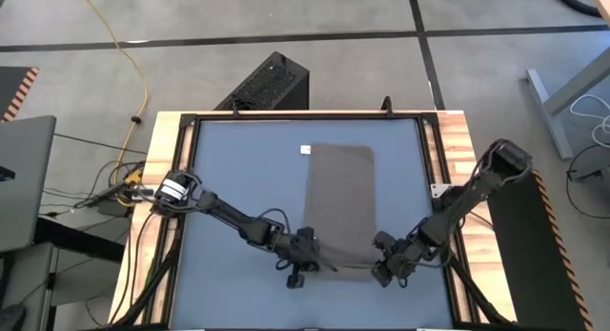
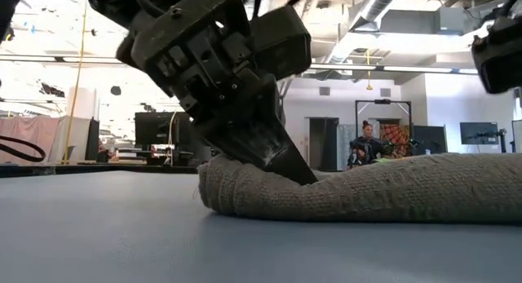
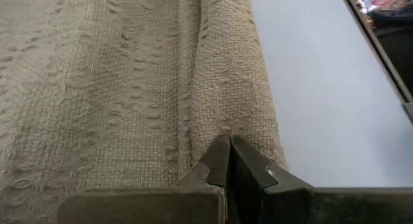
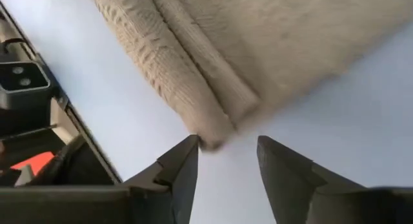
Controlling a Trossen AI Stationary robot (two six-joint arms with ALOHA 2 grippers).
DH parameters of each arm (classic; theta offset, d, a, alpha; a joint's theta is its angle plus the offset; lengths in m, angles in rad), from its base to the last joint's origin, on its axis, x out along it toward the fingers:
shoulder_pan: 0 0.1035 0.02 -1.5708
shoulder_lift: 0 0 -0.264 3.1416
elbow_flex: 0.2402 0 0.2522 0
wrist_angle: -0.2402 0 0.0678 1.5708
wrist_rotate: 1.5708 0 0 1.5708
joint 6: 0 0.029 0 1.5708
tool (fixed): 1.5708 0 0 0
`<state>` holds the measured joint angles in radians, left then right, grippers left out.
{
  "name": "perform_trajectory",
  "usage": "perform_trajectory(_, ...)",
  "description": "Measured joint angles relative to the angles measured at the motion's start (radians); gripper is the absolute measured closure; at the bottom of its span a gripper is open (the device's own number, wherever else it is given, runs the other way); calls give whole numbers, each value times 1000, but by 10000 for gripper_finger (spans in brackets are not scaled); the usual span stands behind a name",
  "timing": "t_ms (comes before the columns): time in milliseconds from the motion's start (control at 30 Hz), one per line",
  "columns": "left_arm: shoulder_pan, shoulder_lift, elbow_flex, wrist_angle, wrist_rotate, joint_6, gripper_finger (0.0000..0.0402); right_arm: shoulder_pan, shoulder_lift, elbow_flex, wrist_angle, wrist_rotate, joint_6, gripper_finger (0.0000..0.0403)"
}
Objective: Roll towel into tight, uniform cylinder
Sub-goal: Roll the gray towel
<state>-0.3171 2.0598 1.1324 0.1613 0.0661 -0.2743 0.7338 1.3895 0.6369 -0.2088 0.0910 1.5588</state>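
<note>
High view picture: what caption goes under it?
Left gripper and right gripper at the taupe cloth towel's rolled near edge.

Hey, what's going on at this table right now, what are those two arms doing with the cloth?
The two dark robot arms are rolling a thin taupe woven towel on the blue-grey tabletop. Its near edge is curled into a small roll; the rest lies flat, white tag at the far corner. The left gripper is shut on the roll's one end. The right gripper is open at the other end.
</note>
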Motion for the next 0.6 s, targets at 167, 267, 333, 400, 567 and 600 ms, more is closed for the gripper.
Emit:
perform_trajectory(167,42,0,0,-11,102,-41,401,14,-132,0,-102,13,-59,215)
perform_trajectory(267,74,0,-1,-18,188,-87,401,37,-174,1,-40,90,-292,217)
perform_trajectory(333,92,1,-2,-23,235,-114,401,63,-171,2,44,147,-515,218)
perform_trajectory(400,105,1,-2,-34,259,-144,401,94,-143,2,150,190,-717,218)
perform_trajectory(567,122,1,-2,-44,300,-190,401,140,-19,5,328,248,-949,218)
perform_trajectory(600,123,1,-2,-43,302,-192,401,144,8,5,329,250,-955,218)
